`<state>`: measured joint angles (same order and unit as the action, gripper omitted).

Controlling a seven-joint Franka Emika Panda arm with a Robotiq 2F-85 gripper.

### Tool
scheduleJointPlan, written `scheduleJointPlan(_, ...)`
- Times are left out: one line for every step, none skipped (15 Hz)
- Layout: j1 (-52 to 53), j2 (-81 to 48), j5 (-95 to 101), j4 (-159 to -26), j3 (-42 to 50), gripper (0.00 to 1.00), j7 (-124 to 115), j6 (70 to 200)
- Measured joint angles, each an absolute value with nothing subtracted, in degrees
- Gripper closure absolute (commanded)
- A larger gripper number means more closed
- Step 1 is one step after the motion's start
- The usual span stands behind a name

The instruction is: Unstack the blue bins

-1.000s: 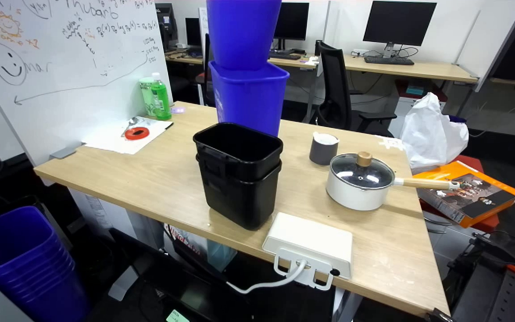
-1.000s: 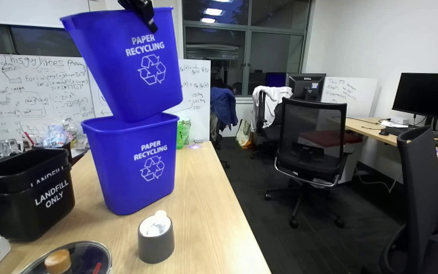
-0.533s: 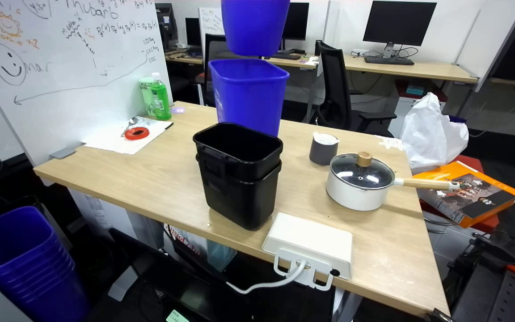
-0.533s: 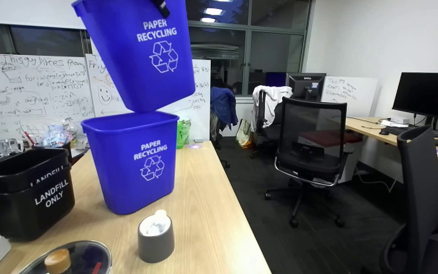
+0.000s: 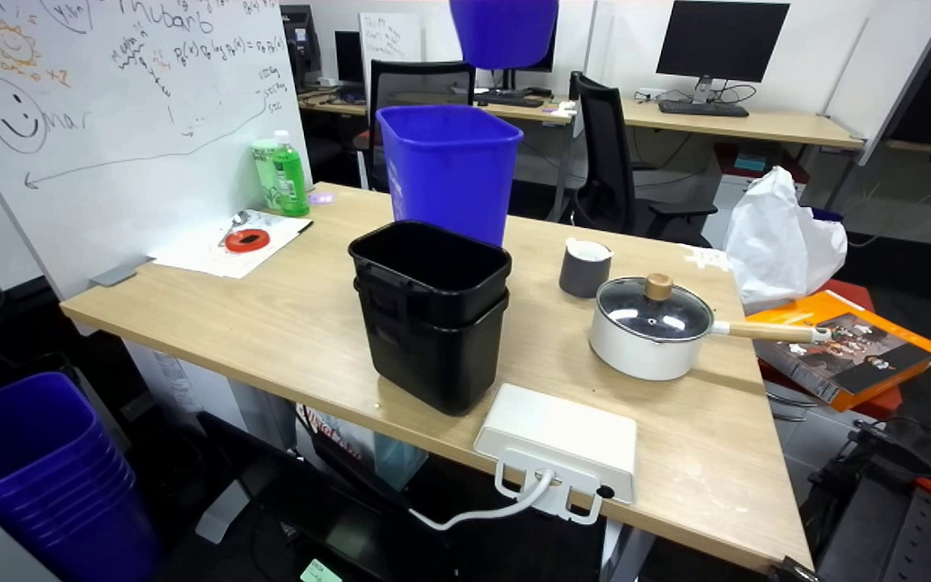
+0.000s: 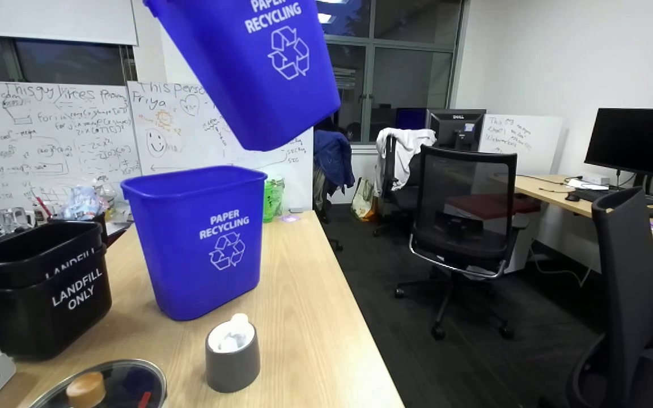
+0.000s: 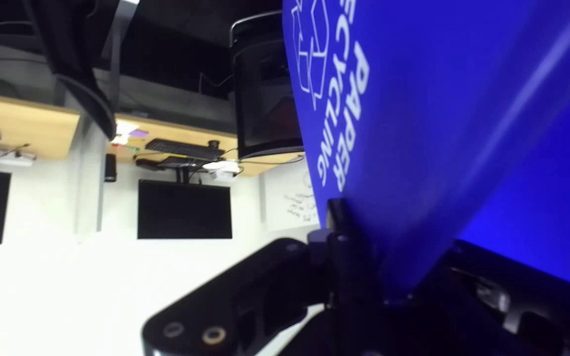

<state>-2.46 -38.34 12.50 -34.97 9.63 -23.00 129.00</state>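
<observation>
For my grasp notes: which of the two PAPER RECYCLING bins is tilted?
The upper bin, held aloft in the pincer; the lower bin stands upright on the table.

The Robotiq gripper (image 7: 396,257) is black, with blocky, round-cornered links (image 7: 215,296), a brass-ringed fastener (image 7: 213,335) beside a grey fastener (image 7: 172,329), and a silvery metal part (image 7: 500,299).

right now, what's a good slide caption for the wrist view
The gripper holds a blue bin by its edge, against an upside-down backdrop of desks and monitors.
</observation>
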Motion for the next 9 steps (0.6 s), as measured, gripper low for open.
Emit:
scheduleJointPlan(-2.74, -38.39, 13.99, -34.31, 11.05, 0.99, -23.17, 128.99)
scheduleJointPlan(-2.96, -38.38, 15.46, -33.71, 12.57, 0.99, -23.45, 128.92)
scheduleJointPlan(-3.10, -38.36, 16.90, -33.28, 14.09, 0.99, -23.97, 128.70)
scheduleJointPlan(-3.12, -38.35, 18.24, -32.97, 15.51, 0.99, -24.70, 128.15)
scheduleJointPlan(-3.06, -38.33, 19.31, -32.69, 16.71, 0.99, -25.55, 127.09)
scheduleJointPlan(-2.86, -38.30, 20.13, -32.42, 17.64, 0.99, -26.36, 125.37)
scheduleJointPlan(-2.49, -38.15, 20.51, -32.27, 18.21, 0.99, -27.05, 122.95)
scheduleJointPlan(-1.92, -37.92, 20.70, -32.18, 18.59, 0.99, -27.67, 120.07)
scheduleJointPlan(-1.26, -37.74, 20.77, -32.04, 18.86, 0.99, -28.35, 117.14)
